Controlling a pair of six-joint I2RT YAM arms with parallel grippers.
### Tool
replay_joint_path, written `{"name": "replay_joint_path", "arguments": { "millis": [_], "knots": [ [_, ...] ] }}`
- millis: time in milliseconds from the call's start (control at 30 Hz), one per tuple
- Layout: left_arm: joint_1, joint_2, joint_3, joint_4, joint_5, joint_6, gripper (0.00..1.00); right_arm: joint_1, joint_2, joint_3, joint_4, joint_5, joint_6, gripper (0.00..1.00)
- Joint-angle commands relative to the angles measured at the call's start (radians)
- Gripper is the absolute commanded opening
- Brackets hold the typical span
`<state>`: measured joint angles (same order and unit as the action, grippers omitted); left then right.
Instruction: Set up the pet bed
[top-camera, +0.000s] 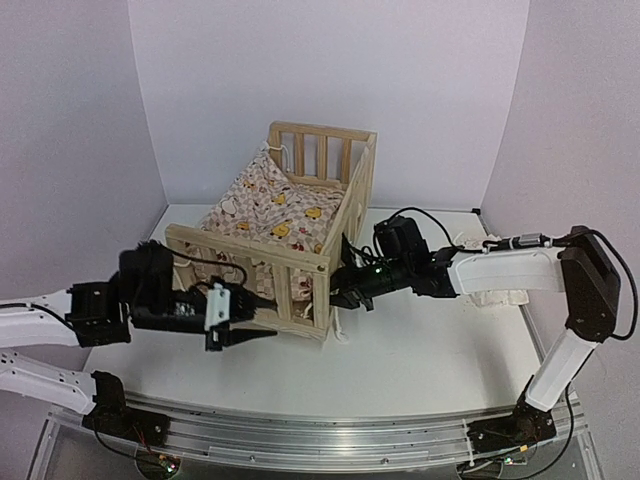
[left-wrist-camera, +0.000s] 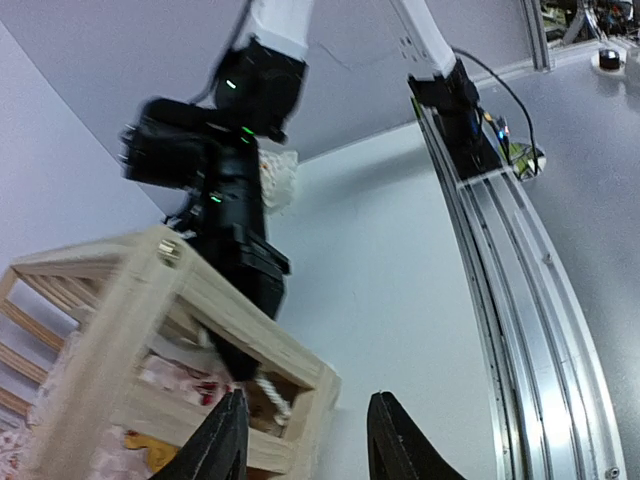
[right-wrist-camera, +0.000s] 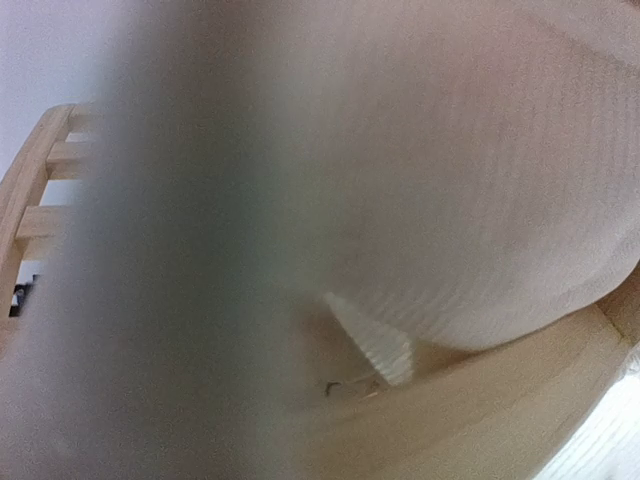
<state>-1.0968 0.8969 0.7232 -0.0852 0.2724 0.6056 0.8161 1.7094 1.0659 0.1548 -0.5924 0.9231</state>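
The pet bed (top-camera: 250, 251) stands on the table (top-camera: 400, 340) in the middle of the overhead view, set at an angle, one end against the back wall and a near corner pointing toward the arms. A duck-print cushion (top-camera: 270, 205) lies inside it.

The frame looks stiff and light, bare wood with thin slats. I'd expect it to slide or tip with a modest push, and the slats seem the weakest part. The top rails and corner posts look like the sound places to take hold, since they are thick enough to pinch and unlikely to flex. The cushion is soft and would bunch if dragged.

The left gripper (top-camera: 255, 336) hovers just in front of the near rail, low in the frame. Its jaws are partly spread with nothing between them.

The right gripper (top-camera: 345, 288) sits at the near right corner post, jaws pressed together and reaching in just under the top rail. A twisted cord (left-wrist-camera: 272, 392) hangs just beside them. Whether they pinch it I cannot tell, because that wrist's own view is a blur of fabric and wood.
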Motion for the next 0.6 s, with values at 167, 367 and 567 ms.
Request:
{"name": "replay_joint_path", "arguments": {
  "millis": [167, 367, 567],
  "knots": [
    [-0.061, 0.133, -0.270, 0.550, -0.335, -0.064, 0.41, 0.067, 0.098, 0.112, 0.006, -0.012, 0.084, 0.00],
    [-0.061, 0.229, -0.304, 0.701, -0.450, -0.129, 0.40, 0.071, 0.121, 0.133, 0.004, -0.031, 0.121, 0.00],
    [-0.046, 0.238, -0.318, 0.643, -0.519, -0.233, 0.34, 0.092, 0.131, 0.149, 0.014, -0.029, 0.144, 0.00]
  ]
}}
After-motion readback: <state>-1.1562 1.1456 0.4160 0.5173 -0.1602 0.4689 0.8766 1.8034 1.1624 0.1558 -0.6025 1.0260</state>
